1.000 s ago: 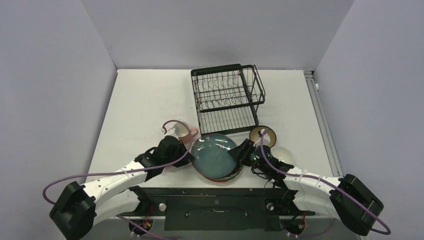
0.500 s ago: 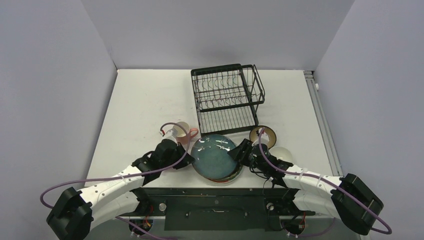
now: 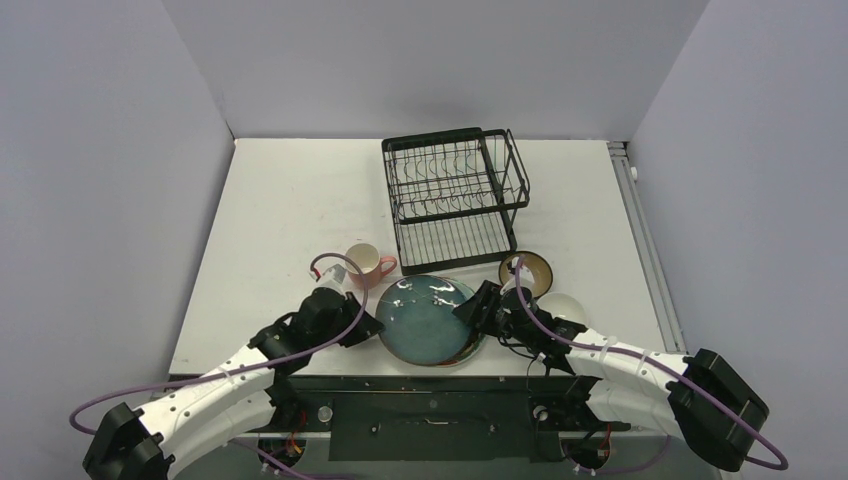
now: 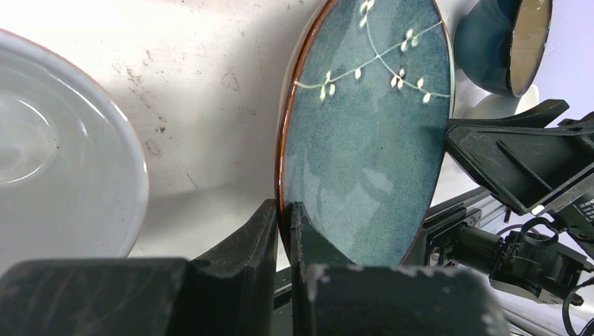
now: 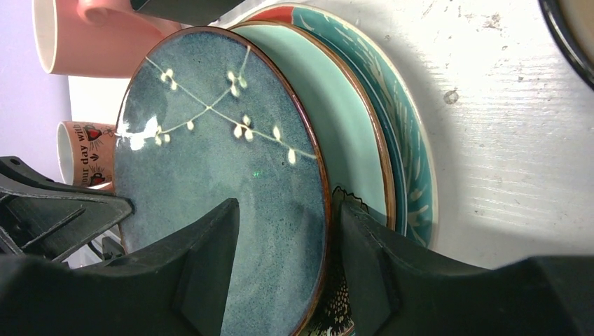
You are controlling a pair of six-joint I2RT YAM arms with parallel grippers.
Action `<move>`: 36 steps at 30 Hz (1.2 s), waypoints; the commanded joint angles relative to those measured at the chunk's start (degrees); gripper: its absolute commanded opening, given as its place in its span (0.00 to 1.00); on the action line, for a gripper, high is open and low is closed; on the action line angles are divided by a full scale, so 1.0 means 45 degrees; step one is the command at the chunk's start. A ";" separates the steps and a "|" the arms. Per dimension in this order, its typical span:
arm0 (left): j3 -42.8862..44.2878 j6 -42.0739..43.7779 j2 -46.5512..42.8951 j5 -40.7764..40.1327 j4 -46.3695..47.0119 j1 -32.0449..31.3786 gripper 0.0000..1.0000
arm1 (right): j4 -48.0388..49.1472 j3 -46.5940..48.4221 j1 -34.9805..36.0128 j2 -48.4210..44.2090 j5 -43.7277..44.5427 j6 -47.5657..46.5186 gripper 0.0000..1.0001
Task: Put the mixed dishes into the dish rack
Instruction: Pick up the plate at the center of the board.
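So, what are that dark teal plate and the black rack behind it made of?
The dark teal plate looks like glazed ceramic, probably stoneware. Its face is glossy and catches the light, with a painted white sprig and a brown rim. The dish rack looks like thin metal wire with a black coating, dull rather than shiny. Whether that coating is paint or plastic, I cannot tell.

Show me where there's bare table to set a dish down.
Widest bare patch: table left of the dish rack, behind the pink mug. A narrower strip lies right of the rack, behind the brown bowl. The near edge is crowded around the dark teal plate and small white bowl.
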 commanded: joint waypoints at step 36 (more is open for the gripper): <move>-0.2201 0.0031 -0.0011 -0.0492 -0.1694 -0.0068 0.00 | -0.0326 -0.0467 0.0053 0.1810 -0.1920 -0.0609 0.35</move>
